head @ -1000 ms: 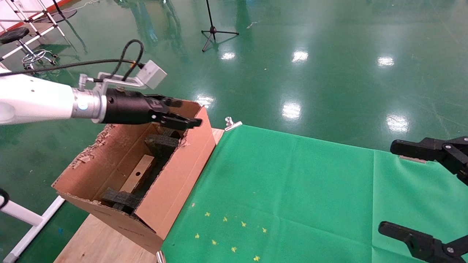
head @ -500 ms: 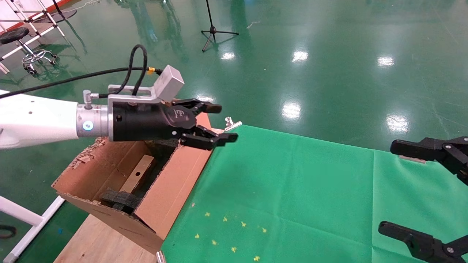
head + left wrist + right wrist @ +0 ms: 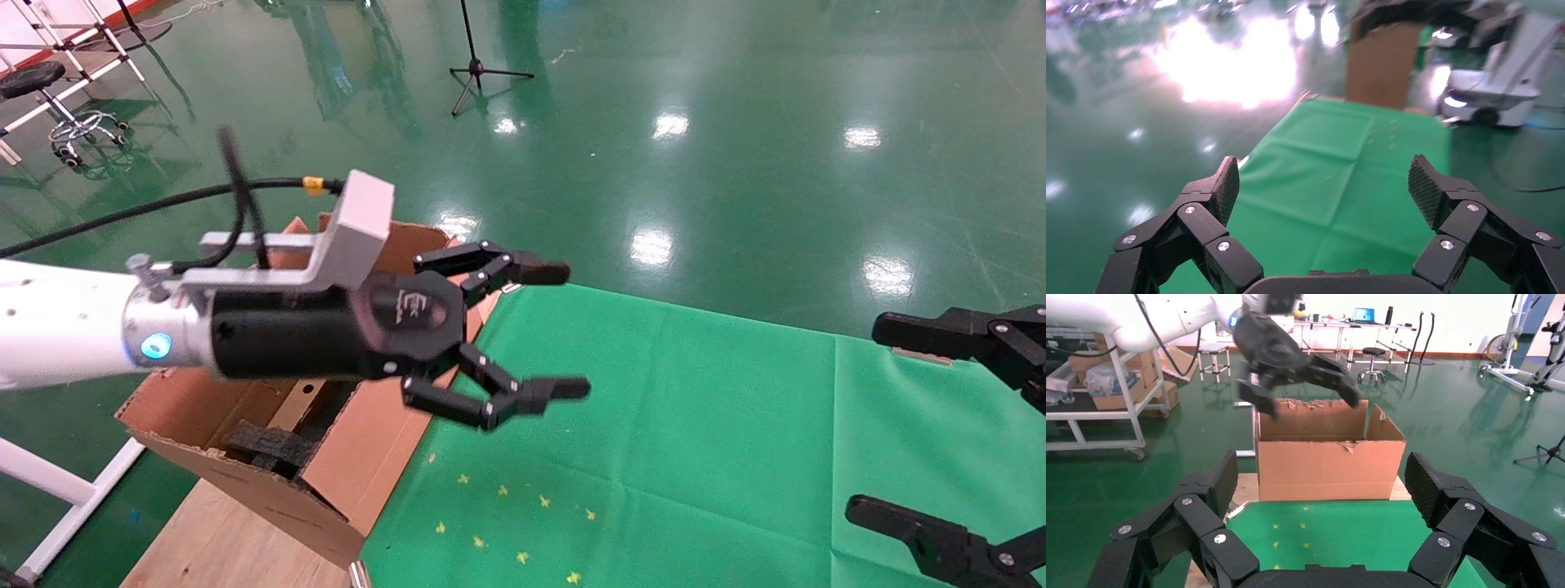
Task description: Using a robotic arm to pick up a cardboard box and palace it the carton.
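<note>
The carton (image 3: 368, 457) stands at the table's left end, with black foam blocks (image 3: 265, 445) inside. The cardboard box lies inside it, mostly hidden under my left arm; only a tan sliver (image 3: 288, 412) shows. My left gripper (image 3: 569, 331) is open and empty. It hangs above the carton's right wall and the edge of the green cloth (image 3: 670, 425). In the left wrist view the gripper (image 3: 1324, 184) has only cloth between its fingers. The right wrist view shows the carton (image 3: 1327, 465) from the side with the left gripper (image 3: 1303, 380) above it.
My right gripper (image 3: 887, 420) is parked open at the table's right edge, and in its own view (image 3: 1322, 478) it faces the carton. A metal clip (image 3: 519, 279) holds the cloth's far corner. Yellow marks (image 3: 507, 523) dot the cloth. Bare wood (image 3: 221, 539) lies before the carton.
My left gripper has come up out of the carton and moved right towards the cloth, with its fingers still open. The box stays in the carton. The right arm has not moved.
</note>
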You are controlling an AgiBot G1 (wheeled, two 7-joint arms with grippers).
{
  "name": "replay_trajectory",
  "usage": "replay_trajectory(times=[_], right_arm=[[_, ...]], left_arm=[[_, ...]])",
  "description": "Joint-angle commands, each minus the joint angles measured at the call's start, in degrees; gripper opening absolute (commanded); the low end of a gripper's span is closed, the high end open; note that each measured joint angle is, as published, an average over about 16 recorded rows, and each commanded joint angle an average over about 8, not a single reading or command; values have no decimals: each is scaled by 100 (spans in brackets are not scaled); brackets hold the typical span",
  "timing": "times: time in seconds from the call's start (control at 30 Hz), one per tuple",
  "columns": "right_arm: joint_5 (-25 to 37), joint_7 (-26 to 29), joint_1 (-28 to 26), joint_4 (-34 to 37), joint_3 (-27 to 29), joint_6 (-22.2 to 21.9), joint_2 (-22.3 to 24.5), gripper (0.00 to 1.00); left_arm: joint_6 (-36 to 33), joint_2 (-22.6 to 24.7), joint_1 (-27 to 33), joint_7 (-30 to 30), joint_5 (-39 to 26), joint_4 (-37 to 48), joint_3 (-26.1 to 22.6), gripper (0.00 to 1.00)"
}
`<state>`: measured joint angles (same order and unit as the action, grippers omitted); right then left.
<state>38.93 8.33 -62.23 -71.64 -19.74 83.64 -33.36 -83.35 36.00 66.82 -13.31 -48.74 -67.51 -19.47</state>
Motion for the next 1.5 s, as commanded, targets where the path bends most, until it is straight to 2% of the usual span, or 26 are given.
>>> replay_trajectory(times=[0.03, 0.4, 1.5], right_arm=[[0, 0, 0, 0, 0, 0, 0, 100], [-1, -1, 2, 2, 0, -2, 0, 100], [-1, -1, 2, 1, 0, -2, 1, 100]], left_arm=[[-80, -34, -180, 88, 235, -207, 118, 100], [-308, -124, -675, 305, 889, -780, 444, 100], [-229, -99, -518, 250, 676, -593, 339, 100]])
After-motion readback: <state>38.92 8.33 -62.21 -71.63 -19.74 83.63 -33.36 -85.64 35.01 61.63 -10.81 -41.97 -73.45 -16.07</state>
